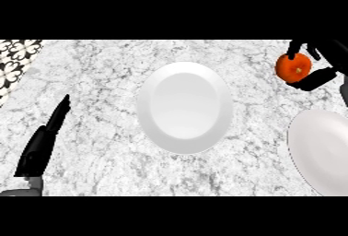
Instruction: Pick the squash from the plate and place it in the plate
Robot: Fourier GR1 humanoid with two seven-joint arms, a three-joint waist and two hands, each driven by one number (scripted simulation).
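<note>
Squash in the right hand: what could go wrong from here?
1. The right hand pinches the squash but leaves most of it uncovered, so it might slip in transit.
2. It looks round and the middle plate is shallow, so it may roll off on release.
3. The plate at the right edge looks pinker, but a wrong drop is possible.

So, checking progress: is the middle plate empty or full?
Empty: the middle plate is bare white; the squash is in the right robot hand, upper right.
</note>
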